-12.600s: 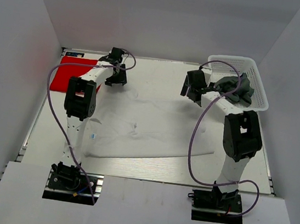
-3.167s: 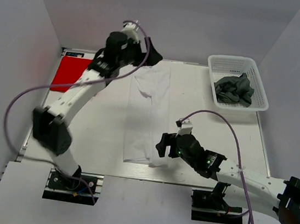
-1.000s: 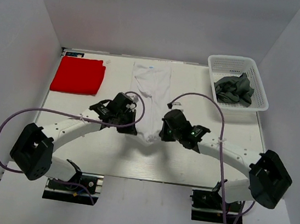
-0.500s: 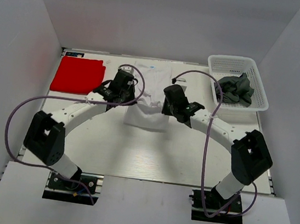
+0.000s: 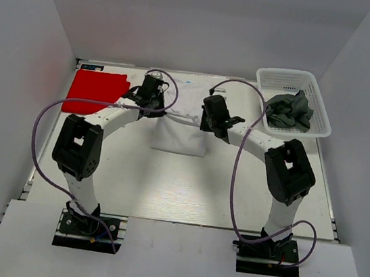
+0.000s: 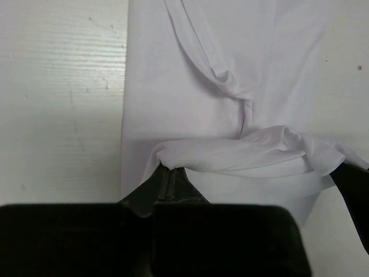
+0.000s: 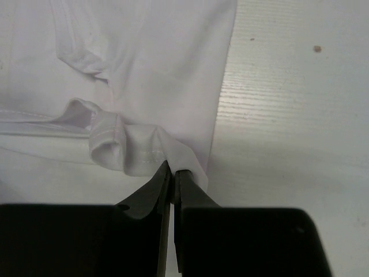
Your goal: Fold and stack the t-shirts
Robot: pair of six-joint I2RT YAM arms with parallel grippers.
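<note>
Left fingers (image 6: 169, 176) are clamped shut on a bunched edge of the white t-shirt (image 6: 190, 98), and right fingers (image 7: 173, 173) are pinched tight on the opposite corner of that same edge, cloth rolled up just ahead of the tips. From above, left fingers (image 5: 151, 96) and right fingers (image 5: 209, 118) stand at either side of the white t-shirt (image 5: 181, 141), which lies as a narrow strip at the middle-far part of the desk (image 5: 184, 193), with the gripped edge raised above the layer under it. The step in hand looks like a fold of the strip, gripped end going over toward the far end (a judgement, the frames only show the lift). To do it well, both arms should travel level and at one pace, with the edge taut between them, since it sags and wrinkles in the middle in the left wrist view. The edge should land square partway up the strip, short of the far end, be lowered right onto the cloth, and only then be let go, so the corners do not flip back. The red t-shirt (image 5: 94, 91) sits folded at the far left corner of the desk, well apart, likely the base for the stack. The grey t-shirt (image 5: 290, 110) is crumpled inside the white lattice basket (image 5: 285, 73) at the far right, not yet folded. The desk is pale with a faint wood grain and a few small specks, and plain grey walls (image 5: 200, 24) close it in on three sides.
</note>
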